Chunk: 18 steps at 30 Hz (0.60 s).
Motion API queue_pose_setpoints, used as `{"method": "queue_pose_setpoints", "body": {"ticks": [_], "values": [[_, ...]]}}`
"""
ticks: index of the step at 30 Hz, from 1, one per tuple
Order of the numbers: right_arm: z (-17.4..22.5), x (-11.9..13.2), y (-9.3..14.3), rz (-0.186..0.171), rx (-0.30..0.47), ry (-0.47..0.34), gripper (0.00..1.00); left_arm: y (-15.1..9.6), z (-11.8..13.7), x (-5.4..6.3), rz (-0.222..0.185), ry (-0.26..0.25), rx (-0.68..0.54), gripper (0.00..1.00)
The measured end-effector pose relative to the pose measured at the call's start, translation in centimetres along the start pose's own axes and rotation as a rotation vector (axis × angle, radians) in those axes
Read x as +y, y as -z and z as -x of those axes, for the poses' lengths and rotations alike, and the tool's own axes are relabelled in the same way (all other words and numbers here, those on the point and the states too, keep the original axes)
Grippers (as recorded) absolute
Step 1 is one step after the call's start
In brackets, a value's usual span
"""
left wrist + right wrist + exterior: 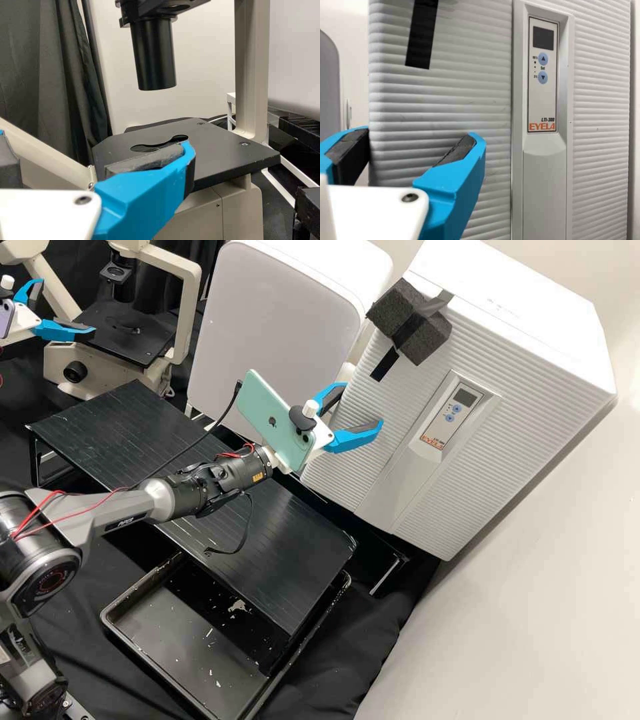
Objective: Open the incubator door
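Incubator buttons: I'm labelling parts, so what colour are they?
The two round buttons are light blue; the right wrist view shows them best.

Place: laboratory | microscope (pixel 179 313) on black cloth | white incubator (pixel 533 367) with control panel (pixel 452 415) | black curtain (pixel 60 75)

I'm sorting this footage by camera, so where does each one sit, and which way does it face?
High view: fixed off the arms, looking forward and down at the incubator and microscope; it shows the left gripper, right gripper and right arm.
Left wrist view: on the left arm's wrist, facing the microscope, its gripper's blue fingers at the bottom.
Right wrist view: on the right arm's wrist, facing the incubator's ribbed front, its gripper's blue fingers low down.
Shared: the high and right wrist views both show the control panel.
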Motion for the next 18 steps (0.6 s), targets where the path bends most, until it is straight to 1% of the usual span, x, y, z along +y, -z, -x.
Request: {"method": "queue_pose_setpoints", "body": {"ticks": [4,11,14,18], "values": [[0.9,0.4,-0.4,-0.015,0.001,0.007,0.00,0.0,0.0,0.0,0.000,0.000,0.000,1.00],[2.5,1.3,-0.9,-0.025,0.014,0.009,0.00,0.0,0.0,0.0,0.000,0.000,0.000,1.00],[2.7,1.3,-1.0,-0.024,0.021,0.006,0.00,0.0,0.0,0.0,0.000,0.000,0.000,1.00],[3.1,1.2,-1.2,-0.012,0.035,0.000,0.00,0.0,0.0,0.0,0.000,0.000,0.000,1.00]]}}
